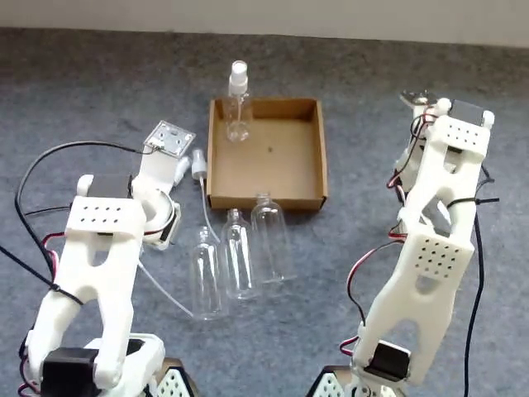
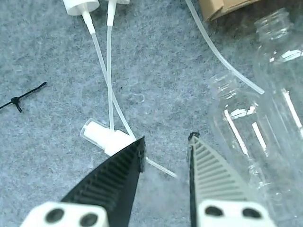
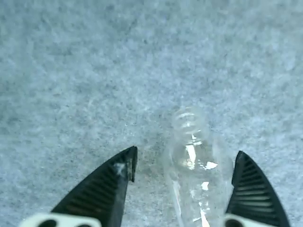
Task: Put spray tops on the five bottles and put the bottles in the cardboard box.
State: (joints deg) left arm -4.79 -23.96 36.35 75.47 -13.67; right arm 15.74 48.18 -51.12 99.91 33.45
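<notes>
Grey carpet [image 1: 99, 83] | pale wall [image 1: 264, 12] behind | left jaws parted by spray top [image 2: 102, 137] | right jaws parted astride bottle [image 3: 191, 156]

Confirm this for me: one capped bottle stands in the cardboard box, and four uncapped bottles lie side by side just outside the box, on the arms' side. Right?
Not quite. The high view shows three uncapped bottles lying there, not four. The capped bottle does stand in the cardboard box.
</notes>
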